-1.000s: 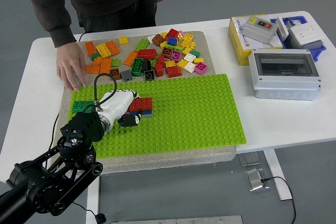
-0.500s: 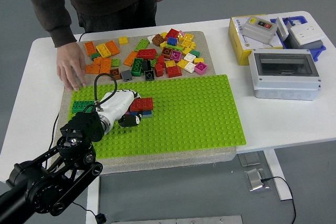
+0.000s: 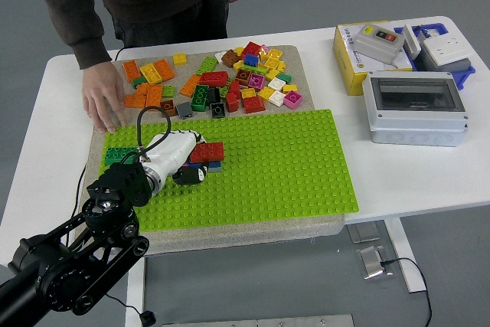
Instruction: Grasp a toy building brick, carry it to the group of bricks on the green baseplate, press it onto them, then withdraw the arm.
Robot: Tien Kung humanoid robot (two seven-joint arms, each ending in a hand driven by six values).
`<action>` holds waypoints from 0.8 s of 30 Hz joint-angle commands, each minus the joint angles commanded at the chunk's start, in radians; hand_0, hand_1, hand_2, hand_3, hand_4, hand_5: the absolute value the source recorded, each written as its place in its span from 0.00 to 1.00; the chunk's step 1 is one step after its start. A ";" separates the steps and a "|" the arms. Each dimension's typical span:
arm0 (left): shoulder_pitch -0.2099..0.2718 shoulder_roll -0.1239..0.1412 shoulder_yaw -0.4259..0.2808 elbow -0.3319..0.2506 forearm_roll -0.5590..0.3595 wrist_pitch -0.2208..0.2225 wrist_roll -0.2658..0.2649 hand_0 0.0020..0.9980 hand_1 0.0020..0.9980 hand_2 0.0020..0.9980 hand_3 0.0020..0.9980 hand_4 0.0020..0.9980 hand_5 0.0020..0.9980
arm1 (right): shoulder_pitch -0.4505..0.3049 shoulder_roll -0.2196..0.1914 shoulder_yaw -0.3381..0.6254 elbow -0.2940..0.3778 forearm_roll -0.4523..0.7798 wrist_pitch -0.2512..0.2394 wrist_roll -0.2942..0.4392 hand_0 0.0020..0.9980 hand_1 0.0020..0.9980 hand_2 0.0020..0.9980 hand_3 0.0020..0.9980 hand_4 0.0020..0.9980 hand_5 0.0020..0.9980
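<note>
On the left part of the green baseplate [image 3: 283, 160] my left hand [image 3: 184, 160] lies with its white fingers curled around a red brick [image 3: 208, 151]. That brick rests on top of a blue brick [image 3: 215, 165] on the plate. A dark green brick [image 3: 118, 155] sits at the plate's left end, behind my wrist. Beyond the plate's far edge lies a loose pile of bricks [image 3: 230, 82] in many colours. My right arm does not show.
A person stands at the far side, one hand [image 3: 106, 105] flat on the mat beside the orange bricks. A grey enclosure [image 3: 414, 108], a yellow box [image 3: 360, 55] and a blue tray [image 3: 444, 44] occupy the table's right.
My left arm has shifted very slightly; the hand stays on the red brick. The person's hand has not moved.
</note>
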 joint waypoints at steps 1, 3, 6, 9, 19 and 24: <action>0.000 0.000 0.000 0.000 0.000 -0.001 0.000 0.95 0.95 0.92 0.68 0.47 0.34 | 0.000 0.000 0.000 0.000 0.000 0.000 0.000 0.63 0.63 0.62 0.62 0.45 0.74; 0.000 0.000 -0.001 0.001 -0.001 -0.002 0.000 0.95 0.95 0.92 0.68 0.47 0.34 | 0.000 0.000 0.000 0.000 0.000 0.000 0.000 0.63 0.63 0.62 0.62 0.45 0.74; 0.000 0.000 -0.002 0.003 -0.002 -0.004 0.001 0.95 0.95 0.93 0.68 0.47 0.34 | 0.000 0.000 0.001 0.000 0.001 0.000 0.001 0.63 0.62 0.62 0.62 0.45 0.73; 0.000 0.001 -0.004 0.002 0.000 -0.007 0.002 0.95 0.95 0.93 0.68 0.47 0.34 | 0.000 0.000 0.001 0.000 0.001 0.000 0.001 0.63 0.62 0.62 0.62 0.45 0.73; -0.001 0.002 -0.012 -0.002 0.005 -0.023 0.000 0.95 0.95 0.93 0.70 0.48 0.34 | 0.000 0.000 0.003 0.000 0.000 0.000 0.001 0.63 0.63 0.62 0.62 0.45 0.73; -0.001 0.002 -0.014 -0.003 0.004 -0.030 0.000 0.95 0.95 0.93 0.70 0.48 0.34 | 0.000 0.000 0.003 0.000 0.000 0.000 0.001 0.63 0.63 0.62 0.62 0.45 0.73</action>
